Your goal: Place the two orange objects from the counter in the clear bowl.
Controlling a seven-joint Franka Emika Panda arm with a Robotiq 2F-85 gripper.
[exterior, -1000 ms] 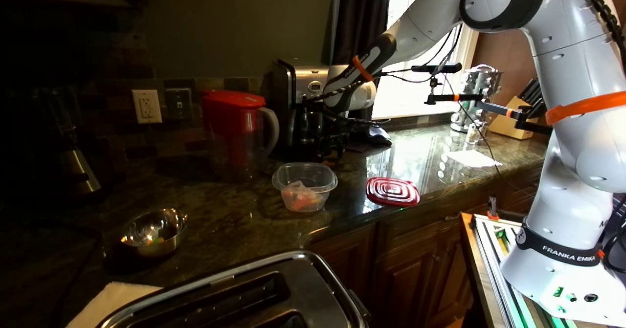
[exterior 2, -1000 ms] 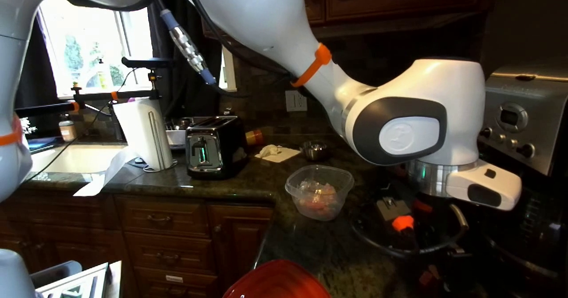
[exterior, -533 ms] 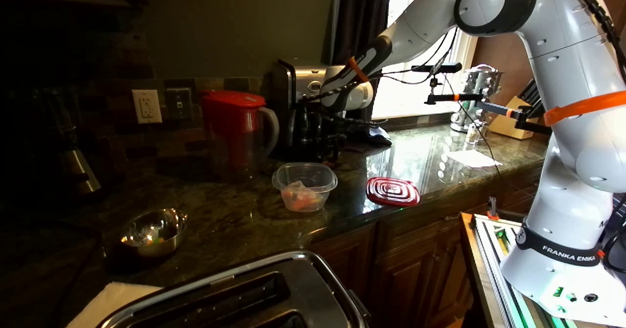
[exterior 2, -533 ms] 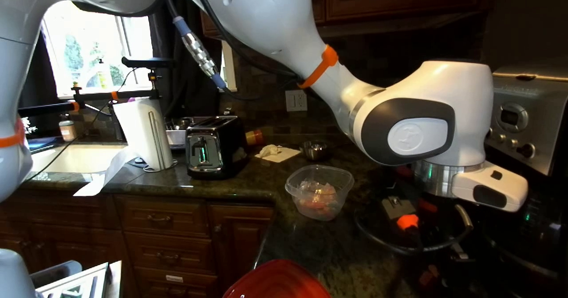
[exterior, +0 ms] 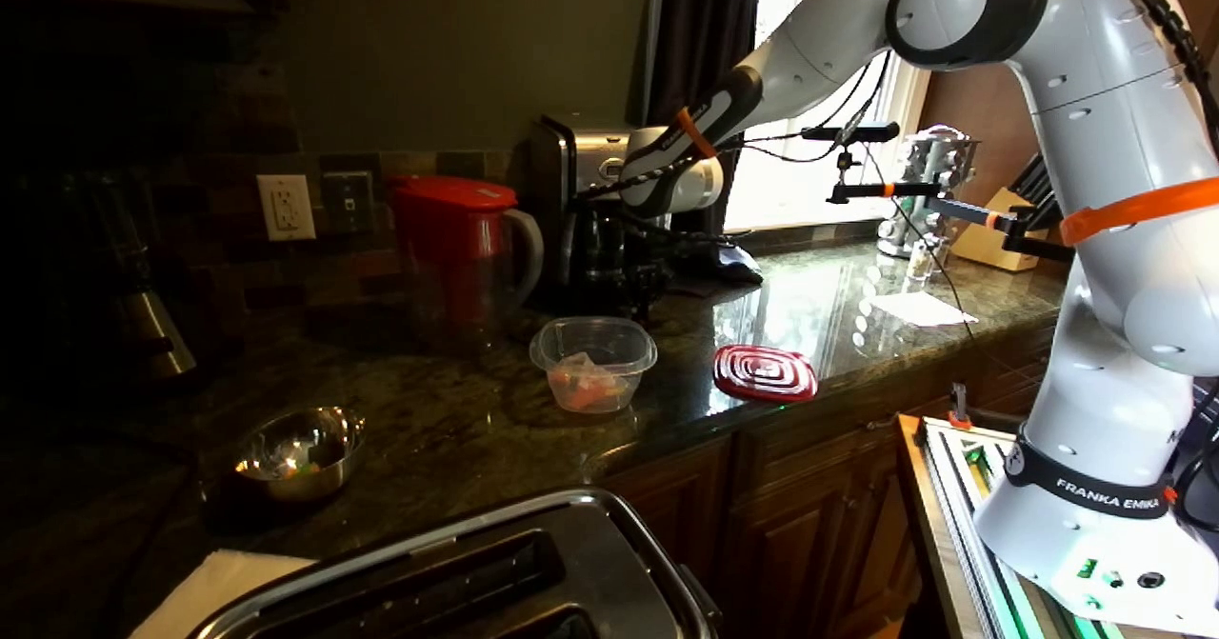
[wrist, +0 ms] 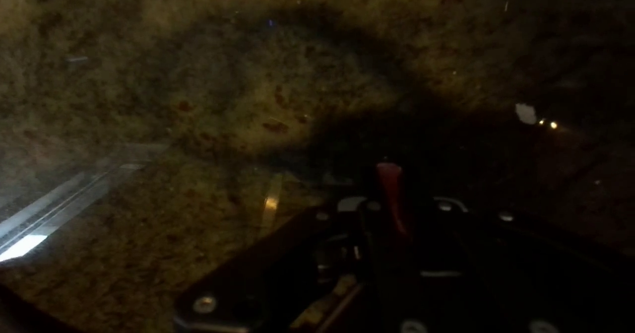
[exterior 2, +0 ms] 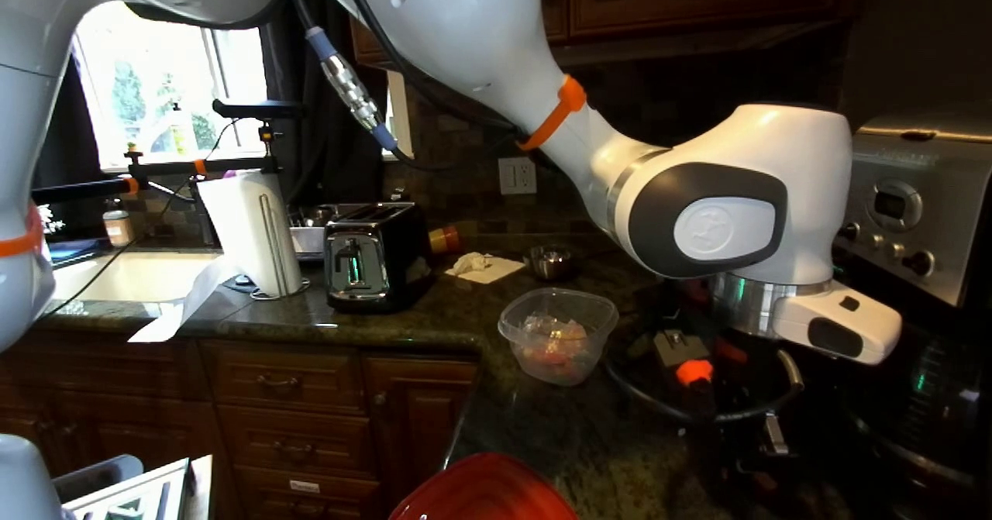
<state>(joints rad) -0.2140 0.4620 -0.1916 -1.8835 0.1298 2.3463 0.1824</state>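
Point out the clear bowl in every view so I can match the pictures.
In an exterior view: the clear bowl, just below the picture's centre.
In an exterior view: the clear bowl, slightly right of and below centre.
Wrist view: cannot be made out.
Shared landmark: speckled counter, seen in all three views.

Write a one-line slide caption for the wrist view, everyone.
Gripper over the dark, speckled counter, a reddish sliver at its tip, too dim to tell whether held.

At lower right, my dark gripper (wrist: 393,194) pinches a red sliver (wrist: 390,181); at left, glare (wrist: 25,246) streaks the speckled counter (wrist: 129,258).
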